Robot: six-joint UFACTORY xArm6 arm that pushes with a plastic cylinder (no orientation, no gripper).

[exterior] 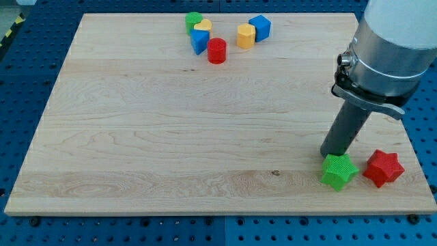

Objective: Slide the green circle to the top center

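1. Eight blocks on the wooden board (136, 123) rn, six bunched at the far edge near the middle, two at the near right corner.
2. Green circle (194, 21) is in that far bunch, at its left end, right by the far edge, pretty much far-center of the board. It's touching the yellow heart (203, 27) on its right.
3. Blue block (199, 42) (shape unclear tbh) sits just nearer than the heart, touching it, w/ the red cylinder (217, 50) just beside it on the right.
4. Bit further right: yellow block (246, 35) and blue cube-ish block (260, 27), touching each other.
5. Near right corner: green star (339, 171) and red star (383, 169), side by side w/ a small gap.
6. No gripper on this arm, just a rod, so nothing to open or close. My tip (334, 154) is down on the board right at the far edge of the green star, looks like touching it, well apart from the green circle.
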